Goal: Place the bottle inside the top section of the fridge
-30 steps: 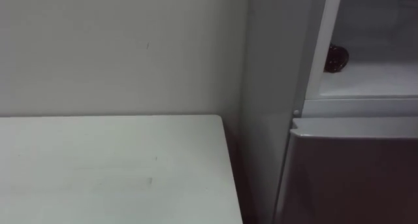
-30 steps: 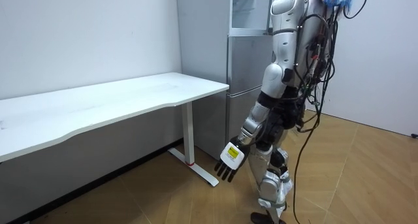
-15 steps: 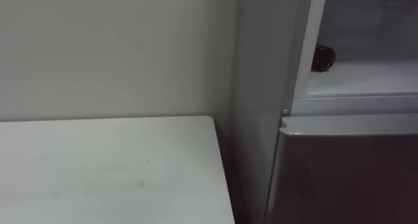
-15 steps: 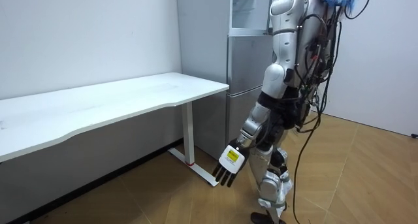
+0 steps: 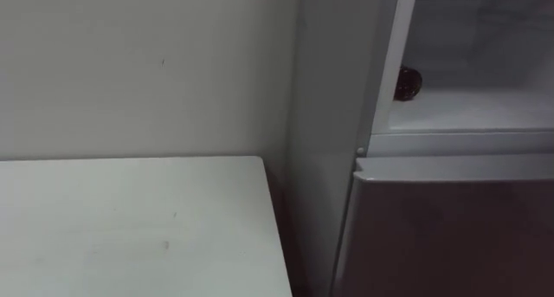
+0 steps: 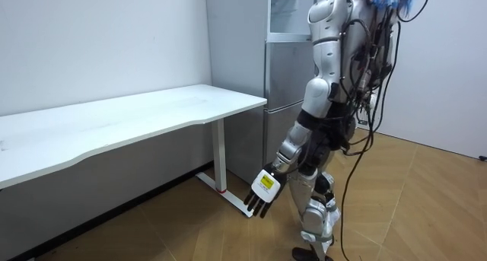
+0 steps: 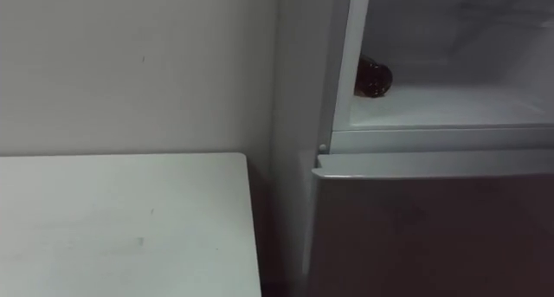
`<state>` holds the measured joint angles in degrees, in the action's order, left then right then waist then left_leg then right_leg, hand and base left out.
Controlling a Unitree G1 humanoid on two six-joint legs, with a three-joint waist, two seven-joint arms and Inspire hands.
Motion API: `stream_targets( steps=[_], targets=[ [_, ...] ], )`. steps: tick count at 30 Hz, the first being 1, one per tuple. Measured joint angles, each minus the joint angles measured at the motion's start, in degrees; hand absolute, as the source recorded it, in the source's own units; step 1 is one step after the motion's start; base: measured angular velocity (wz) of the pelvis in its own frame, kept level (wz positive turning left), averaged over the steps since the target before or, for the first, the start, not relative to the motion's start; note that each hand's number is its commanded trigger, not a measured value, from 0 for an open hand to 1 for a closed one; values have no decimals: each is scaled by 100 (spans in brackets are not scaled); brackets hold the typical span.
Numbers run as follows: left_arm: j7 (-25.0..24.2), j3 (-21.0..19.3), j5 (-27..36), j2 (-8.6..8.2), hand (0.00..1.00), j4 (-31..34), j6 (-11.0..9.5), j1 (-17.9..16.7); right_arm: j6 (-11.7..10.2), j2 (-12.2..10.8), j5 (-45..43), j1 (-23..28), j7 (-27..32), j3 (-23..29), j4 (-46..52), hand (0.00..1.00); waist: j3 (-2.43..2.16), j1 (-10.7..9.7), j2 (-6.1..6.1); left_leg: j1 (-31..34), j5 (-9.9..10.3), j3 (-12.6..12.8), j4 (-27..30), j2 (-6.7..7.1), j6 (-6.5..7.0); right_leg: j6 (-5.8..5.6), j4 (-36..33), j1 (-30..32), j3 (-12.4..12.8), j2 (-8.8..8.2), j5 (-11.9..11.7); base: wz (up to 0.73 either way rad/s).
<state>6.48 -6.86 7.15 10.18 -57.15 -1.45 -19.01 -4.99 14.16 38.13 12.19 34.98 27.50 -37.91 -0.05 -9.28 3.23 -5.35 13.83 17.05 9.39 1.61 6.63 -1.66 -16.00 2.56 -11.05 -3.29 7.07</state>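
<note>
So the bottle (image 5: 407,83) is already sitting in the upper fridge (image 5: 472,106). It's a dark brownish thing lying on its side on the white shelf, tucked right up by the compartment's left wall, close to the front edge. I'm seeing the end of it more than the side, so I can't tell you much about the shape. The inside of the upper compartment is showing plainly from the head camera. The grey lower door (image 5: 450,228) underneath is sitting shut.

Neither hand is touching the bottle. In the room view the robot is standing upright on the wood floor (image 6: 426,208), facing the fridge (image 6: 285,71), just past the end of the long white surface (image 6: 152,112). Its left hand (image 6: 262,194) is hanging low at its side, down around knee level, fingers straight and pointing at the floor, holding nothing.

From the head camera, the corner of that white surface (image 5: 130,228) is lying at the lower left, butting up against the plain pale wall (image 5: 130,63). There's a narrow dark gap between its end and the fridge's side.
</note>
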Motion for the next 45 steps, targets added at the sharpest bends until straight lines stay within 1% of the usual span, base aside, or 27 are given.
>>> stream_targets(
  steps=[1, 2, 3, 4, 5, 6, 7, 8, 9, 10, 11, 12, 13, 15, 18, 20, 21, 22, 25, 27, 30, 35, 39, 43, 45],
  targets=[
    [11, 2, -1, -2, 0, 15, 0, -13, -10, 41, 0, -2, 128, 124, 228, 0, 9, -19, 7, 9, 1, 0, 1, 0, -1, 1, 8, 2, -18, -2, 2, 0],
    [13, 1, -1, -1, 0, 29, 0, -1, -51, 133, -2, -3, 234, 142, 402, 0, -2, -24, 43, 11, 2, 0, 0, 0, -3, 1, 16, 1, -15, 1, 2, 0],
    [16, 0, 0, -1, 0, 29, 0, 12, -60, 183, -3, -6, 294, 141, 472, 0, 1, -21, 44, 12, 3, 0, 0, 0, -3, 1, 17, 1, -15, 1, 2, 0],
    [23, -1, 4, -1, 0, 29, 0, 50, -86, 276, -3, -17, 389, 141, 582, 0, -4, -10, 74, 10, 3, 1, 0, 0, -3, 1, 12, 6, -20, 0, 2, 0],
    [26, -1, 3, -1, 0, 48, 0, 74, -89, 330, -16, -15, 497, 142, 766, 0, 8, 8, 68, 11, 3, 6, -1, 0, -3, 0, 7, 47, -13, 2, 3, 0],
    [26, -1, 1, -1, 0, 77, 1, 70, -94, 342, -28, -25, 555, 144, 878, 0, -9, 15, 105, 10, 3, 15, -5, 0, -3, -1, 6, 52, -5, 4, 3, -4],
    [25, -1, -32, -1, 0, 109, 1, 72, -95, 346, -102, -40, 659, 187, 1110, 0, -3, 8, 108, 12, 2, 19, -9, 0, -3, 0, 14, 55, -1, 7, 3, -3],
    [22, 0, -53, -2, 0, 120, 1, 72, -96, 346, -273, -49, 781, 266, 1349, 0, -7, 19, 114, 12, 3, 19, -11, 0, -3, 0, 19, 52, 6, 11, 2, 0],
    [23, -1, -53, -1, 0, 122, 1, 69, -112, 353, -312, -52, 848, 306, 1462, 0, 1, 21, 98, 13, 3, 19, -12, 0, -3, 0, 29, 49, 10, 14, 2, 0],
    [23, -1, -52, 8, 0, 117, 2, 52, -135, 406, -421, -82, 1008, 317, 1605, 0, 3, 20, 96, 13, 3, 19, -16, 0, -3, 0, 30, 49, 12, 16, 1, 0],
    [23, 0, -52, 13, 0, 109, 12, 46, -142, 465, -498, -102, 1148, 316, 1755, 0, -8, 45, 114, 11, 3, 19, -23, -1, -3, 0, 25, 47, 8, 17, 1, 0],
    [23, 2, -52, 13, 0, 99, 16, 46, -142, 479, -499, -108, 1226, 315, 1876, 0, -8, 52, 113, 12, 3, 19, -26, -1, -3, 0, 25, 43, 11, 19, 1, 0],
    [23, 4, -51, 17, 0, 64, 18, 40, -165, 487, -568, -158, 1345, 316, 2059, 0, 2, 49, 95, 12, 3, 19, -27, -1, -3, 0, 35, 39, -1, 20, 1, 0],
    [23, 12, -53, 18, 0, 17, 23, 49, -171, 510, -815, -276, 1411, 316, 2192, 0, -7, 23, 107, 8, 3, 12, -28, -1, -3, 0, 39, 38, 2, 21, 1, 0],
    [25, 15, -57, 20, 0, 21, 23, 40, -168, 550, -1194, -345, 1442, 318, 2820, 0, 0, 23, 88, 11, 3, 16, -31, -1, -3, 0, 36, 57, 17, 24, 1, 0],
    [25, 20, -56, 23, 0, 9, 22, 39, -170, 672, -1519, -443, 1470, 317, 3243, 0, 0, 25, 86, 16, 3, 18, -32, -2, -3, 0, 28, 69, 23, 24, 1, 0],
    [24, 20, -57, 25, 0, -25, 20, 54, -170, 695, -1588, -491, 1484, 317, 3340, 0, -1, 24, 89, 16, 3, 18, -34, -2, -3, 0, 22, 70, 23, 24, 1, 0],
    [21, 21, -57, 25, 0, -85, 20, 68, -130, 700, -1575, -568, 1527, 323, 3406, 0, -1, 27, 85, 15, 3, 24, -36, -2, -4, 0, 18, 69, 26, 25, 2, 0],
    [19, 12, -56, 17, 0, -187, 22, 58, -25, 697, -1594, -534, 1556, 283, 3707, 0, 8, 49, 38, 19, -2, 55, -58, 1, -6, -1, -2, 79, 24, 22, 2, -5],
    [24, 0, -59, 14, 0, -271, 22, 60, 26, 697, -1595, -534, 1572, 283, 3793, 0, 5, 72, 14, 18, -2, 67, -64, 1, -6, -2, -6, 105, 9, 21, 3, -5],
    [35, -14, -118, -9, 0, -357, 22, 47, 118, 697, -1623, -534, 1628, 283, 3896, 0, 7, 152, -8, 38, -2, 129, -69, 2, -6, 0, -79, 164, -35, 10, 9, -11],
    [28, -40, -174, -19, 0, -610, 23, 44, 315, 697, -1840, -534, 1641, 215, 4092, 0, 8, 187, -6, 40, -4, 164, -48, 39, -4, 14, -290, 273, -45, -53, 101, -3],
    [26, -168, -199, -20, 0, -697, 13, 61, 354, 697, -1841, -535, 1644, 15, 4211, 0, 11, 179, -1, 17, -10, 163, -47, 39, -14, 26, -305, 258, -52, -55, 109, 0],
    [36, -203, -164, -22, 0, -692, -14, 38, 511, 697, -1842, -534, 1632, -121, 4368, 0, 28, 182, 27, -9, -12, 197, -46, 47, -23, 43, -409, 323, -32, -71, 142, -3],
    [36, -203, -164, -20, 0, -694, -44, 35, 516, 697, -1842, -534, 1632, -185, 4411, 0, 34, 167, 38, -6, -16, 197, -41, 47, -28, 54, -429, 334, -30, -72, 156, 0]
  ],
)
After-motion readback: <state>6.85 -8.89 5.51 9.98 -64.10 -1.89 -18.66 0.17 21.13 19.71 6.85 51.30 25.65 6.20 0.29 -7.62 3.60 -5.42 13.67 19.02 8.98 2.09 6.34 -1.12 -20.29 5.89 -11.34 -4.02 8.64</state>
